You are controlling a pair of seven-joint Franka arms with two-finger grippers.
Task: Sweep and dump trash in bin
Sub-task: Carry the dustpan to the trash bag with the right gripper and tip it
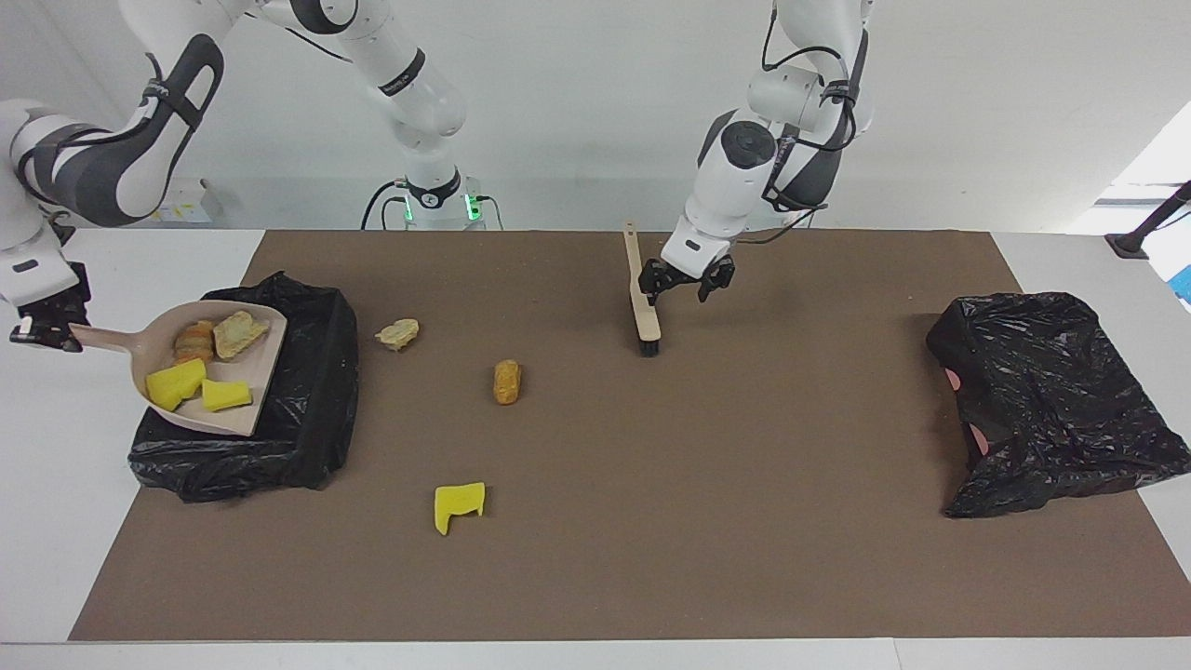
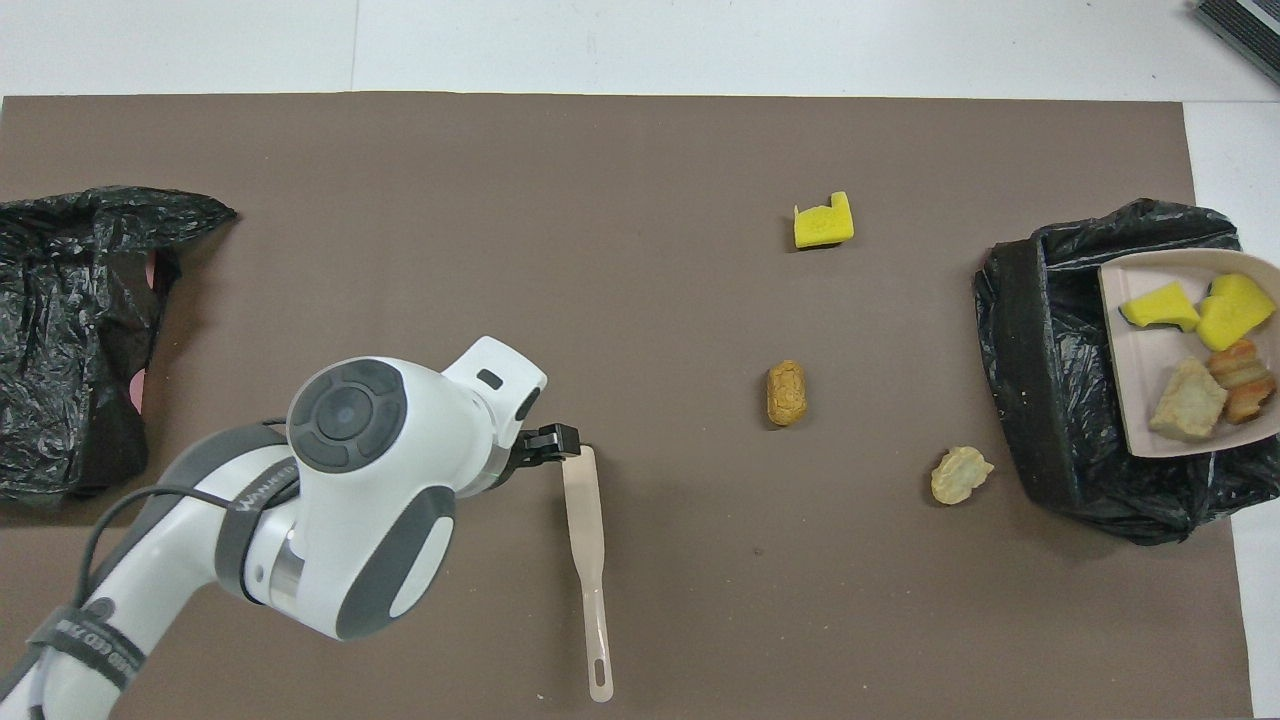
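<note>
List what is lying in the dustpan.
The dustpan holds two yellow sponge chunks, an orange-brown lump and a tan lump. Anything beneath those pieces is hidden.
</note>
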